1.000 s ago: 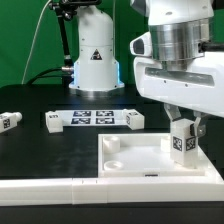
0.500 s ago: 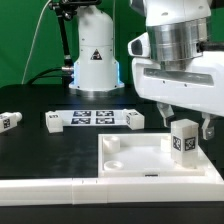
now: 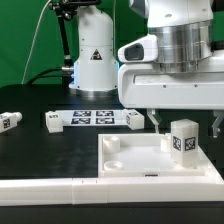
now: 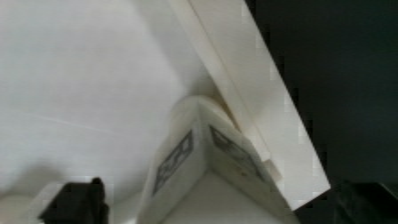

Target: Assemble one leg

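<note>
The leg is seen standing upright on the square tabletop panel, at the panel's near corner on the exterior view's right, with its tagged face turned toward the camera. Whether its foot is seated in the panel's corner hole cannot be told, as the joint is hidden.

The tool is held directly above that corner. Its two fingers are spread wide apart, one on each side of the leg's top, and neither appears to touch the leg. In the wrist view the leg is looked down on from above, against the white panel.

The leg's long axis is vertical and appears to run in line with the tool's own axis. Any regrasp or turning of the leg would therefore be made from straight overhead, with the fingers closed across the leg's width.
</note>
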Robot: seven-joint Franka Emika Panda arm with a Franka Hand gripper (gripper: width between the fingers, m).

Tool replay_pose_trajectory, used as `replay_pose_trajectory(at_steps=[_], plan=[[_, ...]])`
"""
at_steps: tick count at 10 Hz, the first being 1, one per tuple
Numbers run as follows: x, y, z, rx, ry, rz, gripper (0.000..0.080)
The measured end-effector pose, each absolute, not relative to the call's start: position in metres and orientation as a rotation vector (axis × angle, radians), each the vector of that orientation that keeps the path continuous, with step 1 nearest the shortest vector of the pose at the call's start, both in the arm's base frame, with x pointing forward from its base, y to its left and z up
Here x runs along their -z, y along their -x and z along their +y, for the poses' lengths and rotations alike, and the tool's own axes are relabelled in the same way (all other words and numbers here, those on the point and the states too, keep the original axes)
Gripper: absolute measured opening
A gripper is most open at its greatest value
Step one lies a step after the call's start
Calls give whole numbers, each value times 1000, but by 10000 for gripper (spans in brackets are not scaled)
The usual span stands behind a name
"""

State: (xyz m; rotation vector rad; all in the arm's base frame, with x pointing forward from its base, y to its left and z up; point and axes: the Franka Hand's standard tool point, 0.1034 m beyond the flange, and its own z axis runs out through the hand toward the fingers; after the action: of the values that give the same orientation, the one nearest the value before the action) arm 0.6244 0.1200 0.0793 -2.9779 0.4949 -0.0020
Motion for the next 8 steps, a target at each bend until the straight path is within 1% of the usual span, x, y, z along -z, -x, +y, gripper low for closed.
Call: replay_pose_trajectory(at_steps=[5, 7, 8], plan=[[-79, -624, 117, 35, 3040, -174, 649], [-79, -624, 114, 38, 3036, -233, 649], [-79, -624, 114, 38, 3036, -231, 516]])
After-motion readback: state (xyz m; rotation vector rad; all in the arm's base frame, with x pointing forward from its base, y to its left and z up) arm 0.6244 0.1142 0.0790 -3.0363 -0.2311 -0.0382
